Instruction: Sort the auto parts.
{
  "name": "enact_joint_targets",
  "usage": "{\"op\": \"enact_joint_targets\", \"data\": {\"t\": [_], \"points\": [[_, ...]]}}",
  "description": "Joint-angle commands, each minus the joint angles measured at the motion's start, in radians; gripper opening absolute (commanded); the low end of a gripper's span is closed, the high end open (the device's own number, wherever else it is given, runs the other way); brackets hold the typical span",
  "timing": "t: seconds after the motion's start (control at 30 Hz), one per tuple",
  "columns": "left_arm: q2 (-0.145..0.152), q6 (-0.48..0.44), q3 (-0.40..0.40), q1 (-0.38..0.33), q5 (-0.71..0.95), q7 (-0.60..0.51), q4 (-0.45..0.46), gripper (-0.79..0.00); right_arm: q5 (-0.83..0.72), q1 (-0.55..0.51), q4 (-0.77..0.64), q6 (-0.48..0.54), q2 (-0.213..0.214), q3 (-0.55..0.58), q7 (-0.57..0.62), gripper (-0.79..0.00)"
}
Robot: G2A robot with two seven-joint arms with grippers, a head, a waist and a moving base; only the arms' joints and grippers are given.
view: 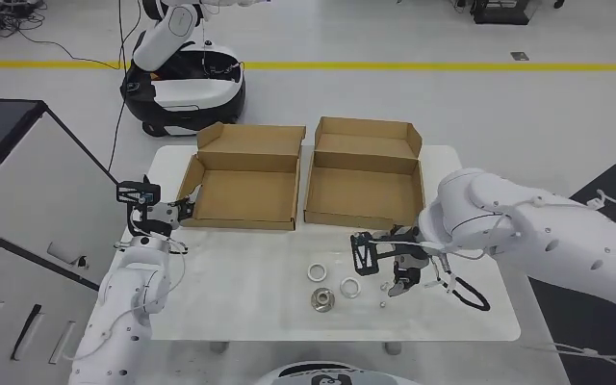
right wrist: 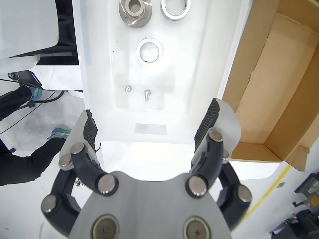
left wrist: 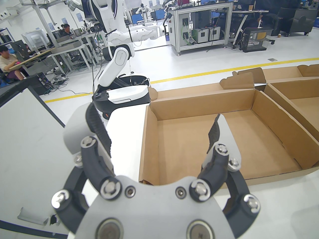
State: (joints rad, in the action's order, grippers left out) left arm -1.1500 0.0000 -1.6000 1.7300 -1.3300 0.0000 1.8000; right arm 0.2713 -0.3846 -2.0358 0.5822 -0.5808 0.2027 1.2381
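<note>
First pick pending, we judge: left gripper (left wrist: 154,115) and right gripper (right wrist: 152,115), fingers wide, empty; right must reach a bolt (right wrist: 146,94).

Plain white table (view: 241,289). Two bolts (right wrist: 146,94) are found just ahead of the jaws of the right gripper (right wrist: 152,106), a small ring (right wrist: 149,50) beyond them, and a flange (right wrist: 135,8) and a bigger ring (right wrist: 176,2) farther out. A cardboard box (right wrist: 274,75) is set off to one side of those jaws. A second box (left wrist: 199,138) is parked right ahead of the jaws of the left gripper (left wrist: 154,110).
</note>
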Motion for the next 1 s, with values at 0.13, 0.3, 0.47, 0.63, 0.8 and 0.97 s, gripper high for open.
{"op": "enact_joint_targets", "data": {"t": [0.13, 0.3, 0.47, 0.63, 0.8, 0.97], "points": [[0.0, 0.0, 0.0, 0.0, 0.0, 0.0, 0.0, 0.0, 0.013, 0.0, 0.017, 0.002, -0.006, -0.033, -0.002, 0.0], [0.0, 0.0, 0.0, 0.0, 0.0, 0.0, 0.0, 0.0, 0.046, -0.024, 0.035, 0.008, -0.015, -0.033, -0.008, 0.0], [0.0, 0.0, 0.0, 0.0, 0.0, 0.0, 0.0, 0.0, 0.077, -0.045, 0.049, 0.016, -0.03, -0.033, -0.016, 0.0], [0.0, 0.0, 0.0, 0.0, 0.0, 0.0, 0.0, 0.0, 0.092, -0.064, 0.06, 0.017, -0.049, -0.033, -0.017, 0.0], [0.0, 0.0, 0.0, 0.0, 0.0, 0.0, 0.0, 0.0, 0.106, -0.085, 0.06, 0.009, -0.065, -0.033, -0.009, 0.0], [0.0, 0.0, 0.0, 0.0, 0.0, 0.0, 0.0, 0.0, 0.116, -0.105, 0.058, -0.003, -0.073, -0.033, 0.003, 0.0]]}}
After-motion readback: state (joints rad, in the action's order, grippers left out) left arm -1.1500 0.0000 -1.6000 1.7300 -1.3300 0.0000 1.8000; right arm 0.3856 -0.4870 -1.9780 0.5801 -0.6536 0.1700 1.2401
